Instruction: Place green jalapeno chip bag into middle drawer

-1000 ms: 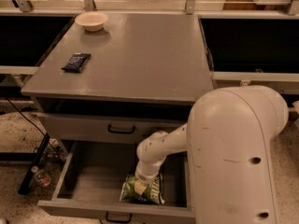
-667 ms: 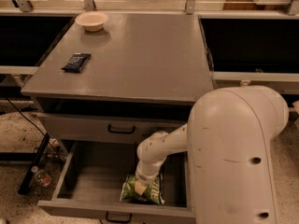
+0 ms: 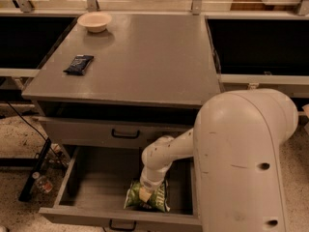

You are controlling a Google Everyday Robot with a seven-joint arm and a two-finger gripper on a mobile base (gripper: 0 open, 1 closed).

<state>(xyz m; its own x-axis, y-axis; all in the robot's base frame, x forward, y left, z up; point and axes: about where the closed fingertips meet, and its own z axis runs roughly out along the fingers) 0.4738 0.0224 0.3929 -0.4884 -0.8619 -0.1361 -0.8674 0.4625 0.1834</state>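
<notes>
Grey cabinet top (image 3: 145, 57), flat and wide. Two things lie on it: a pale bowl (image 3: 94, 21) at the far left corner, upright, and a small dark-blue packet (image 3: 78, 64) lying flat near the left edge, well apart from the bowl. Below, the middle drawer (image 3: 96, 187) stands pulled out. On its grey floor, toward the front, lies the green jalapeno chip bag (image 3: 158, 200). The gripper (image 3: 144, 193) is down on the bag.

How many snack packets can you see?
2. The crinkled light-green chip bag lies in the open grey middle drawer, under the robot's gripper. The small dark-blue packet lies on the grey cabinet top. Others may hide behind the arm.
</notes>
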